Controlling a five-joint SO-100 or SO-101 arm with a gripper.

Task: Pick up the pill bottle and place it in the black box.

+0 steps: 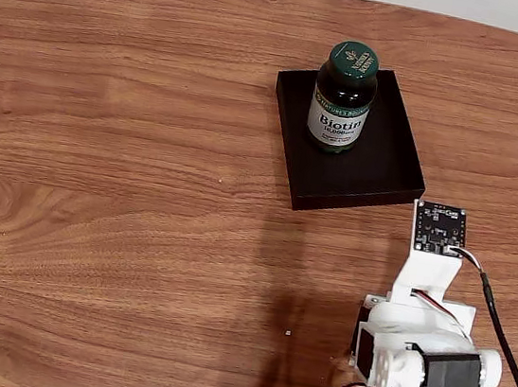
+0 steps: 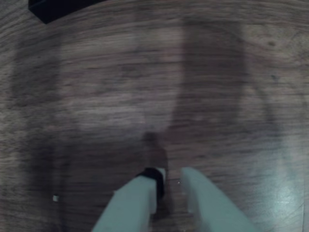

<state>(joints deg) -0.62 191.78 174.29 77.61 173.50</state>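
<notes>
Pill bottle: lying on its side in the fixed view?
No. The pill bottle stands upright, cap up, inside the black box on the wooden table.

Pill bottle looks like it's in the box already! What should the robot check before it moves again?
1. Pill bottle inside the black box: ok, it stands in the tray's back part in the fixed view.
2. Bottle upright, cap on: ok.
3. Gripper free of the bottle: ok, nothing between the fingers in the wrist view.
4. Gripper away from the box: ok, only a box corner shows far off.
5. Jaws fully closed: cannot tell.
6. Table around the arm: ok, only a tiny speck.
</notes>
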